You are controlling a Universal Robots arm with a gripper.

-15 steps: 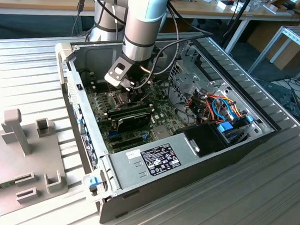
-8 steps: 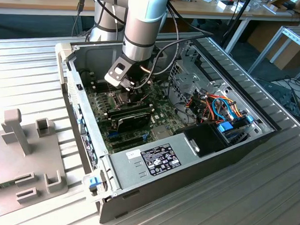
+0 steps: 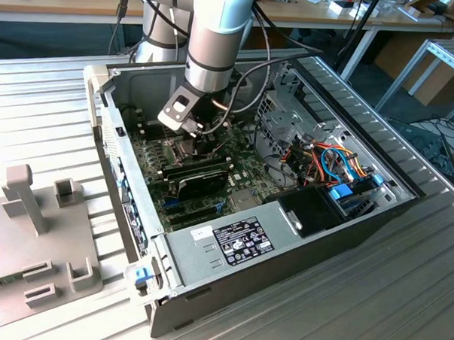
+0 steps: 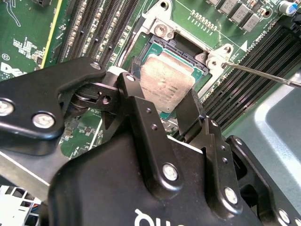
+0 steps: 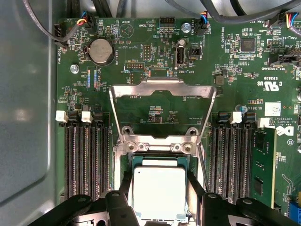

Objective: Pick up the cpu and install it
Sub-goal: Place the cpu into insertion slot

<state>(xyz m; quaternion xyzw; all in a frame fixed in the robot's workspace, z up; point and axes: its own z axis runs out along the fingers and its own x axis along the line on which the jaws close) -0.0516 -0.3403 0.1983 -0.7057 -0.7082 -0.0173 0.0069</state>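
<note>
Here the arm [image 3: 214, 41] reaches down into an open computer case [image 3: 284, 240] that lies on a ribbed metal counter [image 3: 402, 298]. The claw [image 3: 205, 143] hangs low over the green motherboard [image 5: 155, 117].

In both wrist views the claw [image 5: 159, 178] [image 4: 162, 89] is opening around the cpu [image 5: 158, 193] [image 4: 167, 80]. One black finger [image 5: 126, 181] stands beside one side and the other finger [image 5: 195, 183] stands beside the opposite side. The dull silver top faces up.

The cpu is right over the open socket, with the socket's dark rim showing around its edges in the second wrist view. Whether it is fully seated I cannot tell.

The hinged metal frame [image 5: 162, 89] is swung back and stands raised beyond the socket. A thin metal lever [image 4: 263, 75] sticks out from the socket corner.

Rows of black memory slots [image 5: 87, 160] flank the socket on both sides, and a memory module [image 5: 262, 165] stands in one outer slot. A coin battery [image 5: 99, 51] sits near the board's far edge.
</note>
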